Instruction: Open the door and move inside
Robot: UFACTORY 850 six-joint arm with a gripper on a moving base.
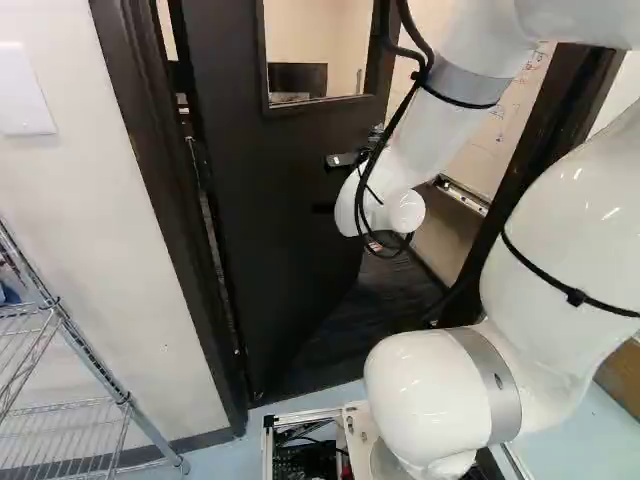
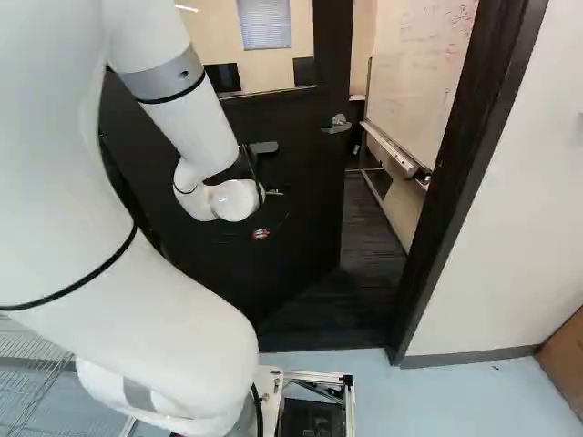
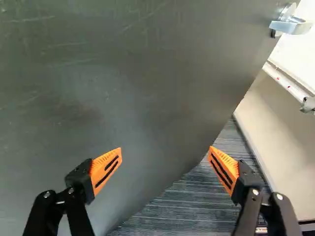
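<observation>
The black door (image 1: 270, 210) stands partly open, swung inward, with a gap between its free edge and the right door frame (image 2: 465, 173). Its silver handle (image 2: 337, 125) is on that free edge. My gripper (image 2: 261, 234), dark against the door in the right base view, is lower than the handle and close to the door's face. In the wrist view the gripper (image 3: 165, 160) is open, its orange pads wide apart with nothing held. Ahead of it is the door panel (image 3: 123, 88); the handle (image 3: 290, 25) lies farther off, beyond the right finger's side.
Dark carpet (image 2: 373, 237) shows through the gap, beside a whiteboard (image 2: 424, 73) with a tray. A wire shelf (image 1: 70, 400) stands by the wall left of the doorway. A brown wooden piece (image 2: 563, 360) is at the right wall. Monitors show through the door's window.
</observation>
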